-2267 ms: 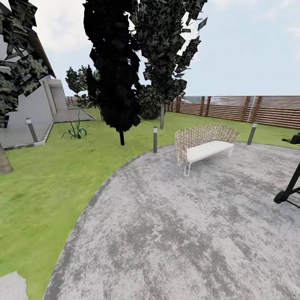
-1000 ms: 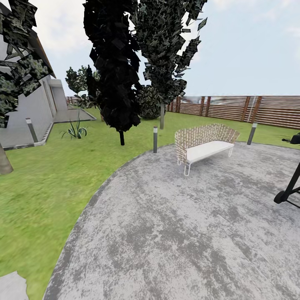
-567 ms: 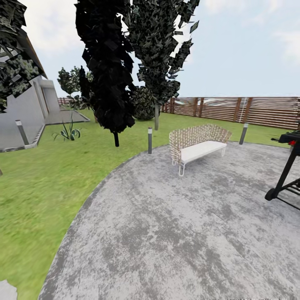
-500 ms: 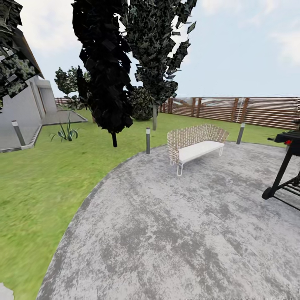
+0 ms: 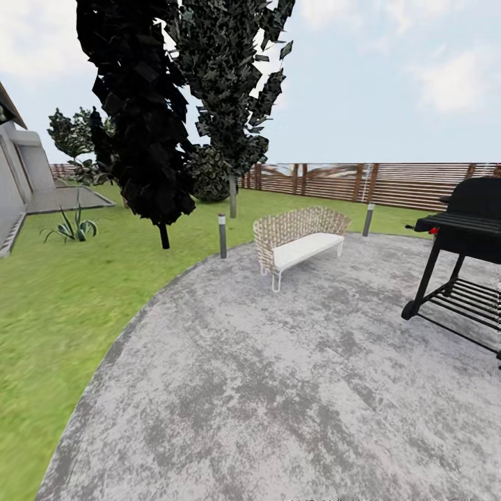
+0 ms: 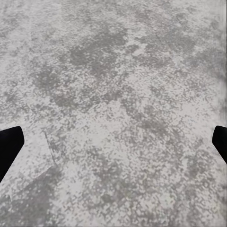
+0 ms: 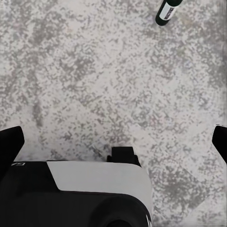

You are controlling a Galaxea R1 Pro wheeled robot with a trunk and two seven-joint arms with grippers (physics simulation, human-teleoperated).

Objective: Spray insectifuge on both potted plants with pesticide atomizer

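I am in the garden, facing a round grey paved patch [image 5: 278, 390] bordered by green lawn [image 5: 62, 306] and a brown slatted fence [image 5: 390, 182]. Both potted plants are out of view. My left gripper [image 6: 113, 142] hangs open over bare paving, its black fingertips [image 6: 9, 147] far apart with nothing between them. My right gripper [image 7: 113, 139] is open too, above the paving and my own white and black base [image 7: 85, 189].
A wicker bench [image 5: 298, 236] stands at the patch's far side. A black grill [image 5: 470, 229] is on the right. Dark trees [image 5: 139, 125], a short bollard lamp [image 5: 223, 236], a striped agave [image 5: 69, 228] and a grey house wall [image 5: 14, 181] lie to the left. The pesticide atomizer [image 7: 166, 12] stands on the paving.
The head camera has swung to the right: bench, trees and house have slid left in the picture, and the black grill has come mostly into view.
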